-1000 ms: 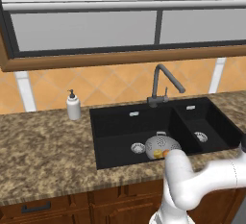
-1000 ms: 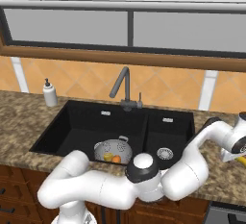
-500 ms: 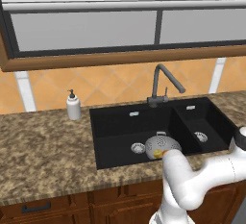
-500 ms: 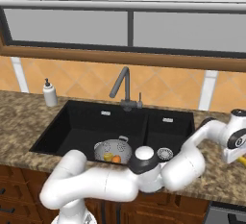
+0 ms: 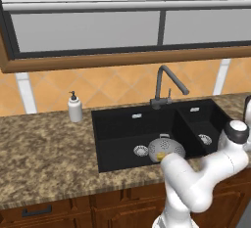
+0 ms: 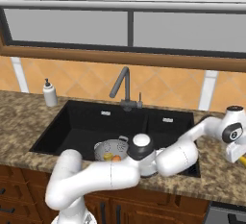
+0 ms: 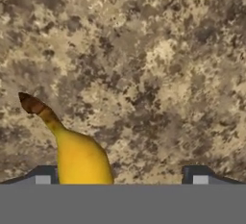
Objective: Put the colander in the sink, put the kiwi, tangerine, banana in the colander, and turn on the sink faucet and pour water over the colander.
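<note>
Gripper (image 7: 121, 180) spread wide over granite counter (image 7: 144, 74), banana (image 7: 79, 158) seemingly ungrasped.

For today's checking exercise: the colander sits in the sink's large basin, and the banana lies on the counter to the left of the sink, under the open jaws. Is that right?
One slip: the banana lies on the counter to the right of the sink, as the right base view shows. The colander does sit in the large basin, and the jaws are open over the banana.

One colander (image 5: 166, 148), one banana (image 7: 79, 156), one tangerine (image 6: 116, 159), one sink faucet (image 5: 165, 86), one soap dispenser (image 5: 74, 108), two sink (image 5: 117, 124) basins.
</note>
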